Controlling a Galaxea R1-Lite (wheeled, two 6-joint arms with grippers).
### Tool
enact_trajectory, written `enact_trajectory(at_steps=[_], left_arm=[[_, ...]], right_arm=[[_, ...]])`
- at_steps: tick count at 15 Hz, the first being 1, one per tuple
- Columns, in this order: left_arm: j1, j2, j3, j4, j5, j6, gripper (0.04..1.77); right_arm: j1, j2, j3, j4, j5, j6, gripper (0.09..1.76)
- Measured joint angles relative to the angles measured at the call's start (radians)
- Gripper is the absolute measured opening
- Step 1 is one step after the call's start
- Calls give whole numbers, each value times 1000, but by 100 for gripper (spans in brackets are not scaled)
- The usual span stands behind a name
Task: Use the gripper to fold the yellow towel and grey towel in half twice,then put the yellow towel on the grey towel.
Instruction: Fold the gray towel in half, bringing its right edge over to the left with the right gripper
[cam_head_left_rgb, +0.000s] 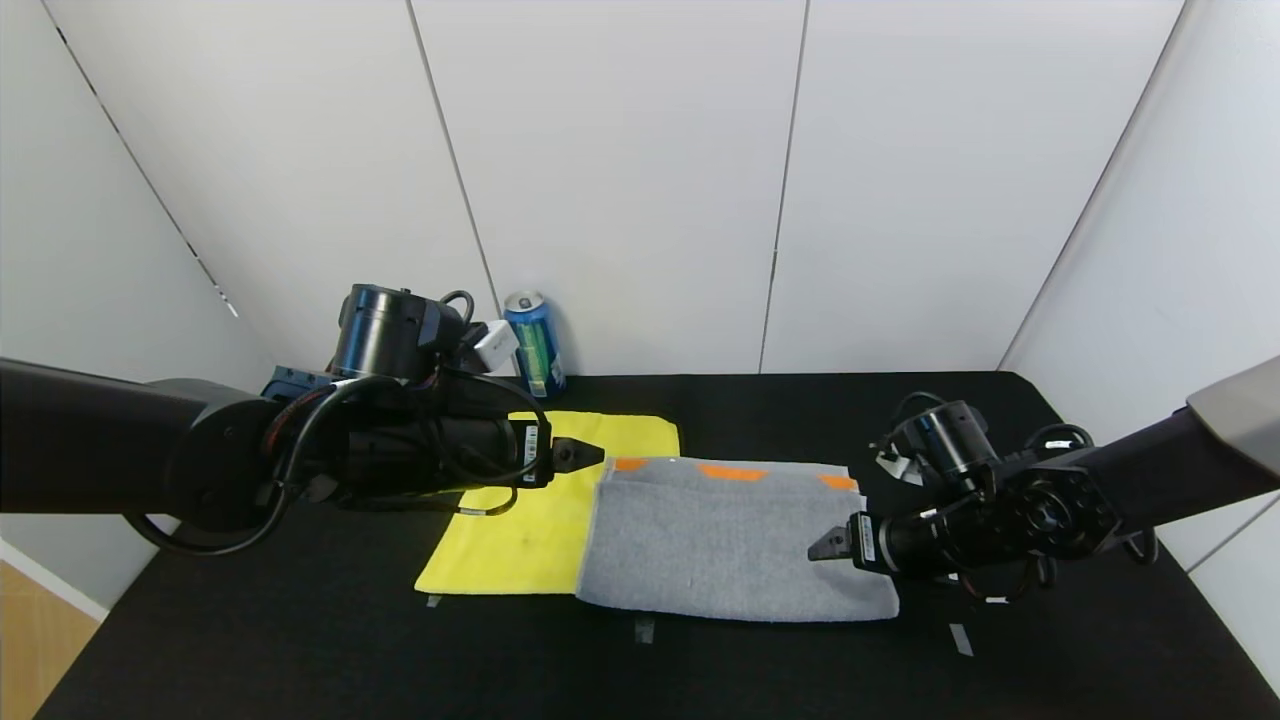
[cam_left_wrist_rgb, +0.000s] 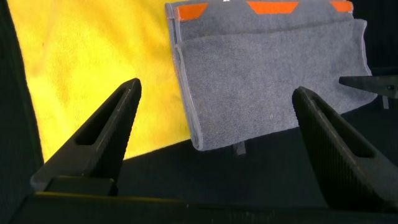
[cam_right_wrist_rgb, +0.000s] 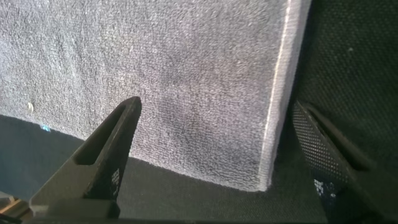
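two robot arms are seen poised over two towels laid on a black cloth-covered table (cam_head_left_rgb: 300, 640).

a bright yellow, roughly square soft towel (cam_head_left_rgb: 520, 530) is spread flat on the robot's left side of the table, and a larger mid-grey terry towel (cam_head_left_rgb: 720, 540), folded, with orange patches along its far edge, is laid beside it, its near-left edge overlapping the yellow one. the left gripper (cam_head_left_rgb: 590, 455) is held above the far part of the yellow towel, close to the grey towel's far-left corner, with its fingers spread wide apart and nothing between them. the right gripper (cam_head_left_rgb: 822, 547) is held just over the grey towel's right end, near the front-right corner, its fingers likewise spread wide and empty. a blue drinks can (cam_head_left_rgb: 534, 343) is stood upright at the back of the table against the white wall panels.
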Motion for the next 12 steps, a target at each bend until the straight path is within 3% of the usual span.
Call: enact_trajectory(at_steps=[5,8,12], left_arm=[[0,1,0,-1,-3,0,171],[0,2,-1,-1,-2,0,171],[0,3,-2,-1,-3,0,171]], right_arm=[[2,1,0,1,0,-3,167],[5,1,4,2,0,-3,116],[7,1,6,2,-14,-4,67]])
